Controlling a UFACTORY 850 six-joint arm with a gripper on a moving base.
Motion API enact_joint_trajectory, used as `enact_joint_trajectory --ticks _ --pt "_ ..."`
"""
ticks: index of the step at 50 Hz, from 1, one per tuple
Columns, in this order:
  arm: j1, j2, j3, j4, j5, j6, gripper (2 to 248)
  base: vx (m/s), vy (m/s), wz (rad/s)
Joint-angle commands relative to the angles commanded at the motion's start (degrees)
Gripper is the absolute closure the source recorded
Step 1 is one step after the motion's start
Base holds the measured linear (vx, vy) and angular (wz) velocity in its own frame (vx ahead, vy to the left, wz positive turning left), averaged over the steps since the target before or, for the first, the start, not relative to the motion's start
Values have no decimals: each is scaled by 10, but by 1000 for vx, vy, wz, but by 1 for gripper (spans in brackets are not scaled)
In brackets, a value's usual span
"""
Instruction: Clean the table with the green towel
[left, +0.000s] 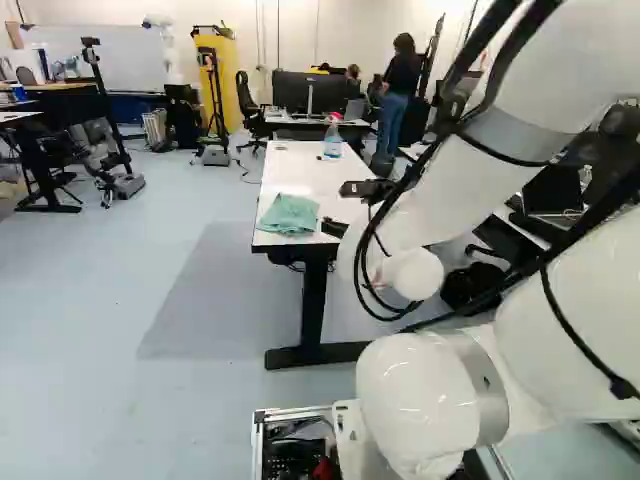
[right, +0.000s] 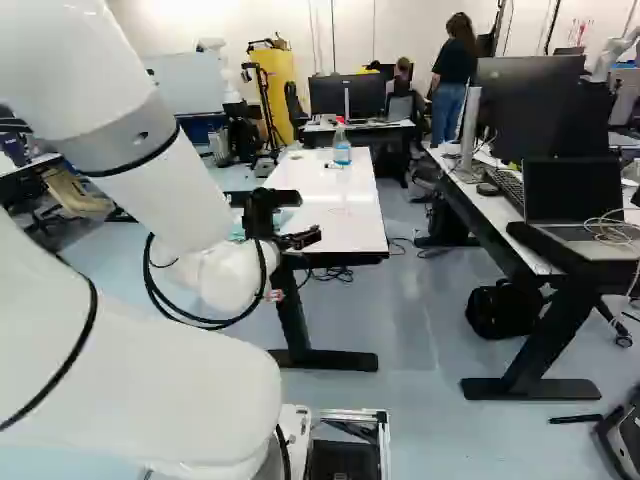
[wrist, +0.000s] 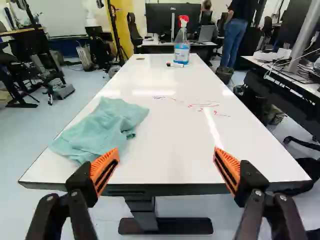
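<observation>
The white table (wrist: 165, 130) was the largest item: a long, glossy top on dark legs, running away from the arm.

A side desk (right: 470, 215) stood to the right of it in the right base view.

The arm (left: 440, 190) rose from its lowest joint and bent, bringing its wrist to the table's near end.

A large monitor (right: 540, 105) and an open laptop (right: 572, 190) sat on the side desk. A black backpack (right: 502, 312) lay on the floor by the desk's leg.

The green towel (wrist: 106, 127) lay crumpled on the near part of the tabletop, along the long edge at the left of the left base view. It was ahead of one finger of the gripper (right: 306, 239), apart from the middle of the gap.

Gripper state: wide. The wrist view showed its two orange pads (wrist: 227, 167) well apart and facing each other, with the table's near edge across the gap.

A spray bottle (wrist: 182, 45) of blue liquid with a red head stood upright near the far end. A marker (wrist: 175, 65) lay just beside its base. Red marks (wrist: 202, 105) and a small dark mark (wrist: 159, 97) were on the tabletop, between towel and bottle along its length.
</observation>
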Motion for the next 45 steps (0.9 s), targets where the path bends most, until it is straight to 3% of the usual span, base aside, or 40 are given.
enact_joint_trajectory --ticks 32,45 --pt "0 3 -1 0 0 0 3 0 0 0" --pt "6 -9 -29 0 0 0 3 0 0 0"
